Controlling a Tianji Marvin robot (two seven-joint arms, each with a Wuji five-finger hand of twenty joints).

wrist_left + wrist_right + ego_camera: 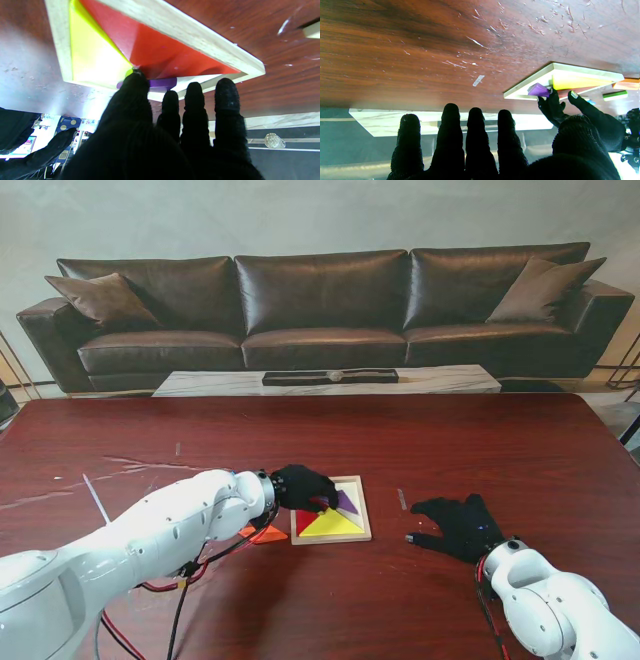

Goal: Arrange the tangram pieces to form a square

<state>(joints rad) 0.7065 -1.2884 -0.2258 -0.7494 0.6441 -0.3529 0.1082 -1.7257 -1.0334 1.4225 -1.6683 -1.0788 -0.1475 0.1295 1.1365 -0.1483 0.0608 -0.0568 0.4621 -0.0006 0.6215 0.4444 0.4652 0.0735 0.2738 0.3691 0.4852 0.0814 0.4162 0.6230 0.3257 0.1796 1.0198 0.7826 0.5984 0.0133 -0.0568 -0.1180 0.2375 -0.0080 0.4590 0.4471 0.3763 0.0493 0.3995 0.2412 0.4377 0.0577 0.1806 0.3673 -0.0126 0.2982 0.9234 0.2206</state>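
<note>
Tray (355, 536): red (306, 521) + yellow (331, 525) seated, purple (346, 500) at far corner
L hand (303, 486): fingertips pressing purple, not gripping it
R hand (458, 523): spread, empty, well apart from tray
Orange (262, 534): outside tray, left side
Risk: purple looks tilted; a push could jam it or slide tray

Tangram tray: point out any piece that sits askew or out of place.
The purple piece sits tilted in the wooden tray, one edge raised instead of flat, with the left hand at it. An orange piece lies on the table outside the tray, on its left side.
</note>
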